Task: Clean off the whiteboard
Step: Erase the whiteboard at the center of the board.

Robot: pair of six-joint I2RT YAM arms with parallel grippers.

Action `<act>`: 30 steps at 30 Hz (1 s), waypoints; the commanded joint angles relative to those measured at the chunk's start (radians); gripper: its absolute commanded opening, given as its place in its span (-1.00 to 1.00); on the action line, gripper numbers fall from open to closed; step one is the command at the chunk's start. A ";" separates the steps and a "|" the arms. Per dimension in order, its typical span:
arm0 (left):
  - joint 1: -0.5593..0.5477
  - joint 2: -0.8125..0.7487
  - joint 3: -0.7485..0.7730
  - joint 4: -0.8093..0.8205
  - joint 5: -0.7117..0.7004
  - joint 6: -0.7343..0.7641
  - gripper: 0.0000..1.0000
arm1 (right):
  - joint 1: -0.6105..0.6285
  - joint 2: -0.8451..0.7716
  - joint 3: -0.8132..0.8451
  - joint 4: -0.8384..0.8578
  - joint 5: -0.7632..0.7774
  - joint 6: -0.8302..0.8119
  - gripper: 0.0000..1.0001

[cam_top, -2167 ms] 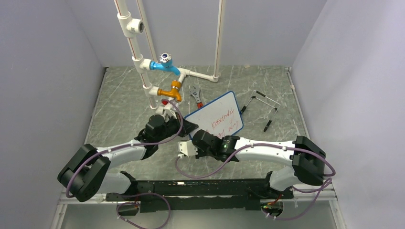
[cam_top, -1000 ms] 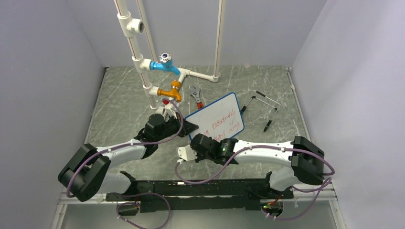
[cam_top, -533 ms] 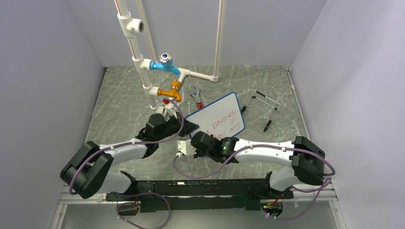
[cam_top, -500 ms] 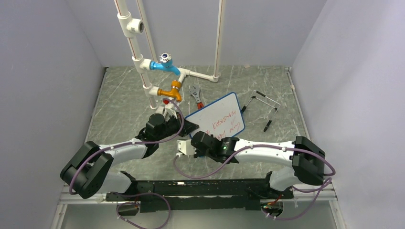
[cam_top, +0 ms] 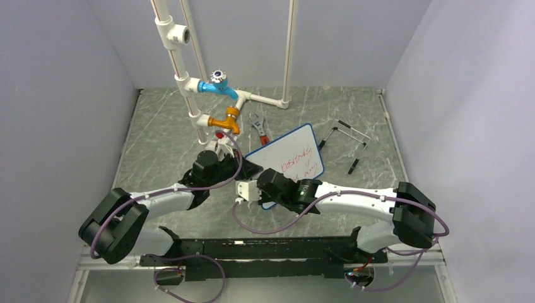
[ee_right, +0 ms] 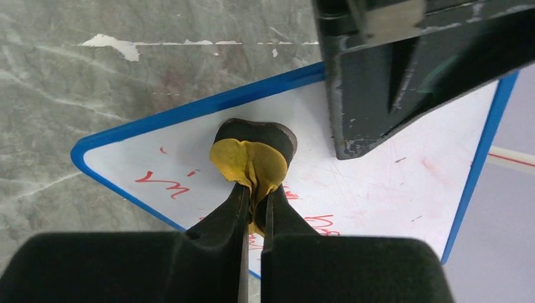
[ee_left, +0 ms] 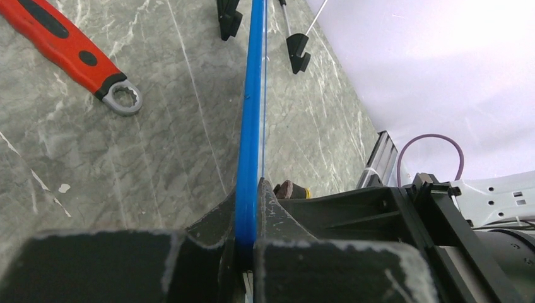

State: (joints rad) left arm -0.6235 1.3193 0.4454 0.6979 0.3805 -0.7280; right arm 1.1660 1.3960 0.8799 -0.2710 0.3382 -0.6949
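A grey, marble-veined table (cam_top: 158, 136) fills the floor of a booth, with plain pale walls (cam_top: 57, 95) on three sides; its top looks smooth and hard, scored with lighter streaks. The whiteboard (cam_top: 287, 151) sits about mid-table, turned askew, a glossy white rectangle with a thin blue frame and rounded corners; red handwriting (cam_top: 298, 159) runs across its face. I cannot tell whether its far edge touches the table. Behind the whiteboard and to its left stands white plastic pipework (cam_top: 188, 82), carrying a blue valve (cam_top: 217, 85) and an orange tap (cam_top: 226, 121). Off the whiteboard's right side, apart from it, lies a thin wire frame (cam_top: 347, 136) with black tips. Just behind the whiteboard lies a wrench (ee_left: 63, 47), red-handled with a steel ring end. Bare table stays open left of the whiteboard and along its right flank. The left gripper (ee_left: 250, 189) is clamped on the whiteboard's blue left edge. The right gripper (ee_right: 254, 196) is pinched tight on a crumpled yellow pad (ee_right: 252, 161) with dark backing, which is pressed to the whiteboard's face near its nearest corner.
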 commanded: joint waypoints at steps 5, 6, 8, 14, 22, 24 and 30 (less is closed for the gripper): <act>-0.008 -0.020 0.013 -0.127 0.120 -0.006 -1.00 | 0.068 0.004 -0.048 -0.107 -0.129 -0.115 -1.00; -0.004 -0.023 0.013 -0.133 0.121 -0.003 -1.00 | 0.075 0.014 -0.048 -0.113 -0.130 -0.121 -1.00; 0.004 -0.031 0.012 -0.141 0.122 0.003 -1.00 | 0.090 0.029 -0.050 -0.122 -0.130 -0.127 -1.00; 0.021 -0.047 0.001 -0.139 0.138 0.007 -1.00 | 0.095 0.074 -0.039 -0.104 -0.074 -0.111 -1.00; 0.040 -0.070 -0.015 -0.156 0.144 0.020 -1.00 | 0.039 0.088 -0.025 -0.091 0.003 -0.091 -1.00; 0.042 -0.075 -0.016 -0.161 0.146 0.024 -1.00 | 0.017 0.085 -0.024 -0.095 0.012 -0.087 -1.00; 0.050 -0.073 -0.009 -0.169 0.153 0.028 -1.00 | -0.030 0.071 -0.025 -0.100 0.026 -0.085 -1.00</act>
State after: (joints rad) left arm -0.5640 1.2659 0.4450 0.6212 0.4553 -0.6769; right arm 1.1805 1.4544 0.8532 -0.3603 0.2874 -0.7918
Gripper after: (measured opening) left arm 0.068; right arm 0.064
